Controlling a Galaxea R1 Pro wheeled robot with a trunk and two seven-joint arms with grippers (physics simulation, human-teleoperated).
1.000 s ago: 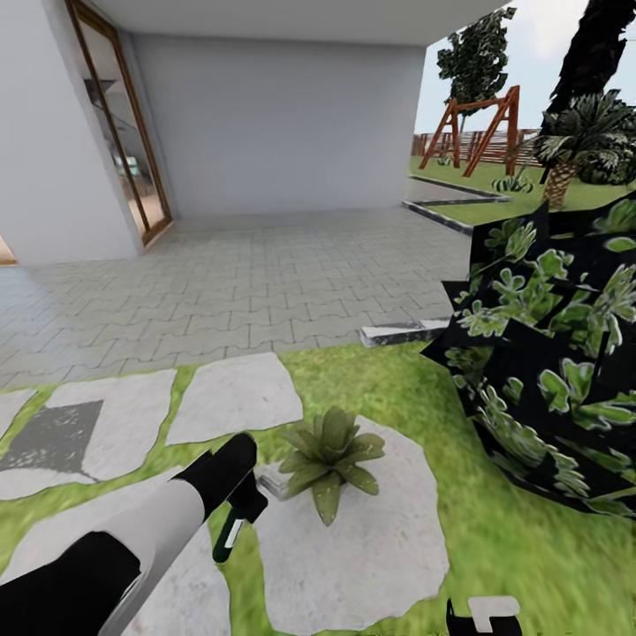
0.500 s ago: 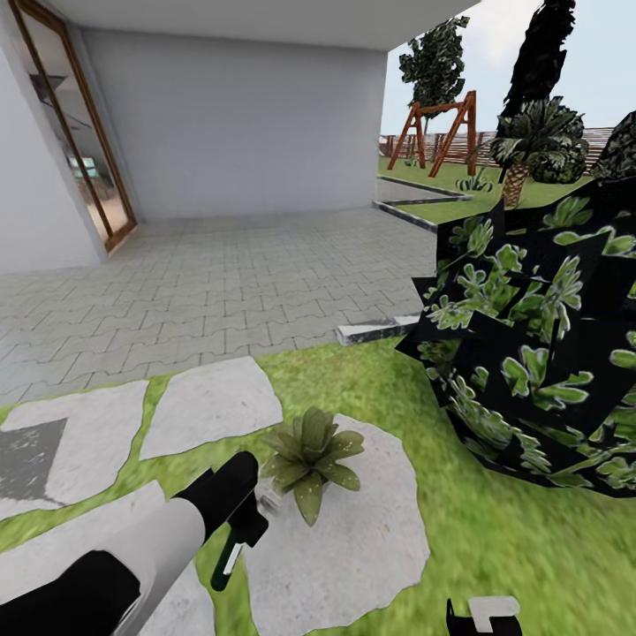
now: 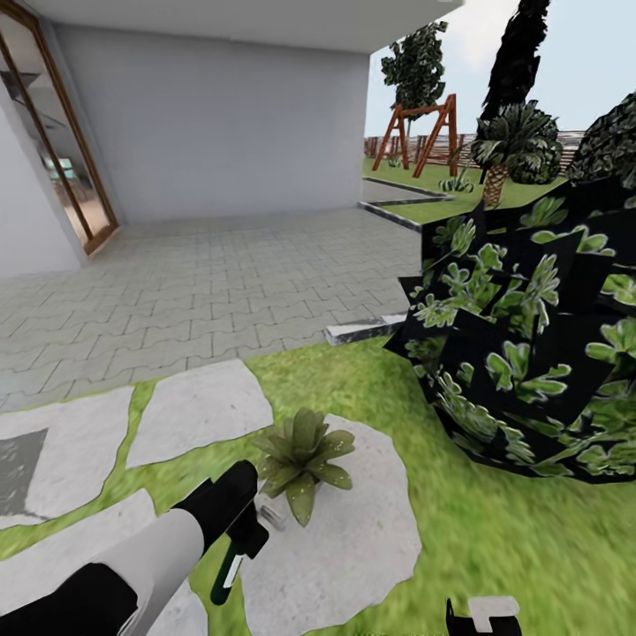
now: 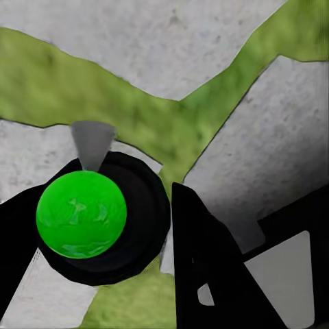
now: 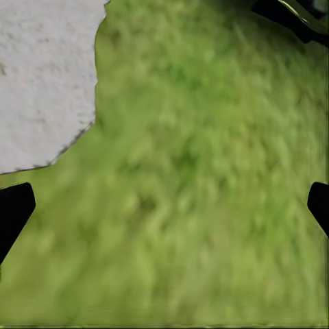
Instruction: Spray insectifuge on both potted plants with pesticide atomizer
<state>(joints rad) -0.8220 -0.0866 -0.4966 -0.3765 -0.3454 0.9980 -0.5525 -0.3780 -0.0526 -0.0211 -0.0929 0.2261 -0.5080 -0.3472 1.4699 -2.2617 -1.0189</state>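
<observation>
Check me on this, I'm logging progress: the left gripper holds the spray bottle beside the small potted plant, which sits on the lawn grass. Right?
One detail is off. The head view shows the potted plant sitting on a grey stepping stone, not on the grass. The rest holds: the left gripper has the spray bottle beside that plant.

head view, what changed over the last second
Mostly the camera: the whole scene slid left, so the view swung rightward. The potted plant keeps its place on its stepping stone, beside the big bush. The left gripper still holds the pesticide atomizer beside the plant, nearly unchanged. Nothing was picked up or released.
</observation>
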